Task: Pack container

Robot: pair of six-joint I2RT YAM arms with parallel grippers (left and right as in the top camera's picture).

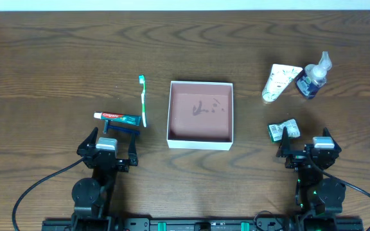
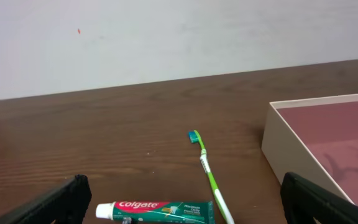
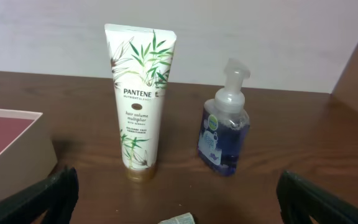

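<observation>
Left fingers (image 2: 55, 204), right fingers (image 3: 39, 198): spread wide, nothing held. Toothpaste (image 1: 117, 117), razor (image 1: 122, 129), small packet (image 1: 282, 129) (possibly soap): nearest. Container (image 1: 199, 142): counter (image 1: 44, 64) centre, empty. Tube (image 3: 138, 99), pump bottle (image 3: 224, 124): farthest, stood upright; toppling risked if clipped on approach.

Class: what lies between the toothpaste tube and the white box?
The green toothbrush, close beside the toothpaste tube; from it to the container the stretch is bare, as the overhead view shows.
</observation>
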